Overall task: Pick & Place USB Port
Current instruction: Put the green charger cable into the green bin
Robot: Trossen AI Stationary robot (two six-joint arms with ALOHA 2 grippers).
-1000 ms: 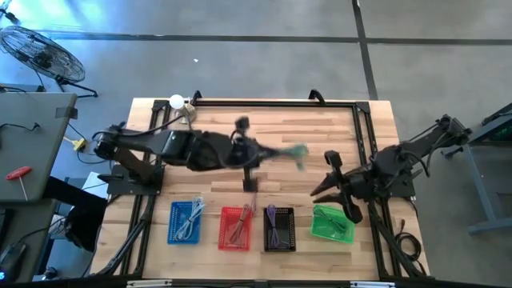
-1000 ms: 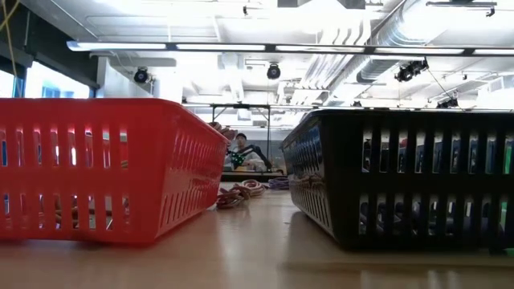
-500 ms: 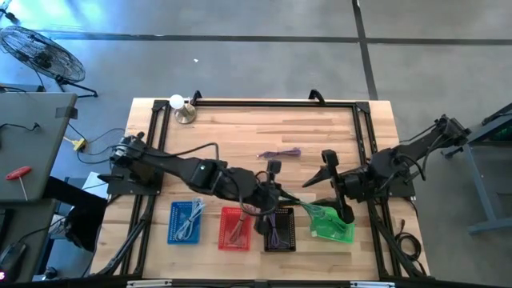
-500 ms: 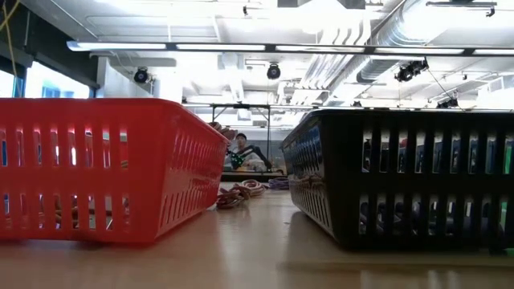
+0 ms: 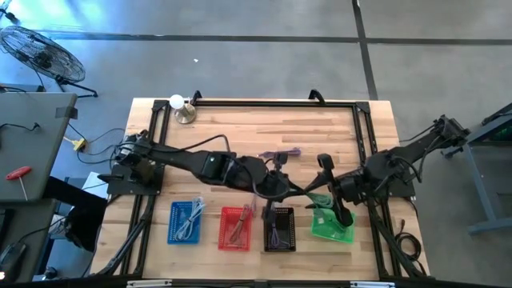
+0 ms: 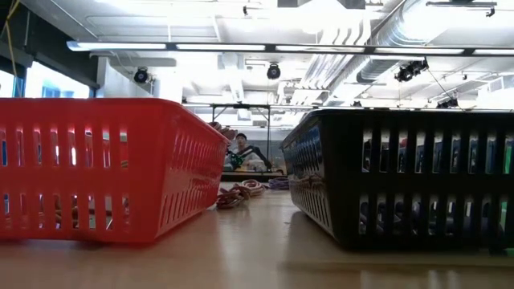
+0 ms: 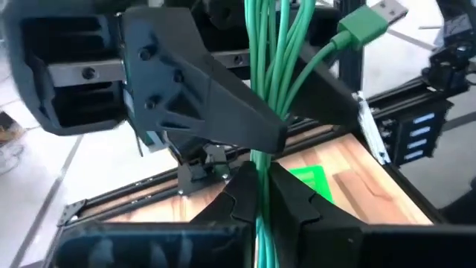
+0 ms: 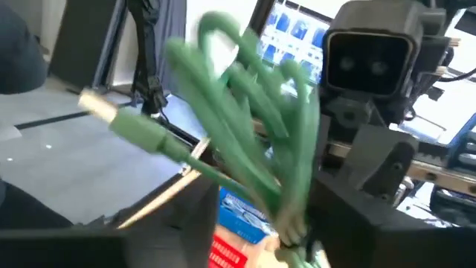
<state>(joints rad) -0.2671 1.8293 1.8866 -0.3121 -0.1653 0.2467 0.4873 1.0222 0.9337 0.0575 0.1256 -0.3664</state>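
A bundle of green USB cable (image 5: 314,196) hangs in the air over the green basket (image 5: 332,226) at the table's near right. My left gripper (image 5: 294,190) reaches in from the left and is shut on it. The loops rise past the fingers, and one green USB plug (image 7: 372,22) sticks out at the top. My right gripper (image 5: 330,190) faces it from the right, open, one finger on either side of the bundle (image 8: 253,149). I see no touch. A purple cable (image 5: 280,152) lies on the table's middle. My left gripper (image 7: 260,190) pinches several strands of the green bundle (image 7: 260,175) between its two fingers, near the bundle's lower end. The fingers come nearly level from the table's left. The cable is lifted clear and its loops stand up beyond the fingertips.
Blue (image 5: 186,222), red (image 5: 234,226) and black (image 5: 280,228) baskets stand in a row along the near edge, left of the green one. A lamp (image 5: 179,106) stands at the far left corner. The low view shows the red (image 6: 104,168) and black (image 6: 401,177) basket walls.
My left gripper has carried the green cable from the table's middle toward the near right and down, up to my right gripper, tipping nearer to level. The cable stays clear of the table. The purple cable on the table's middle has come into view.
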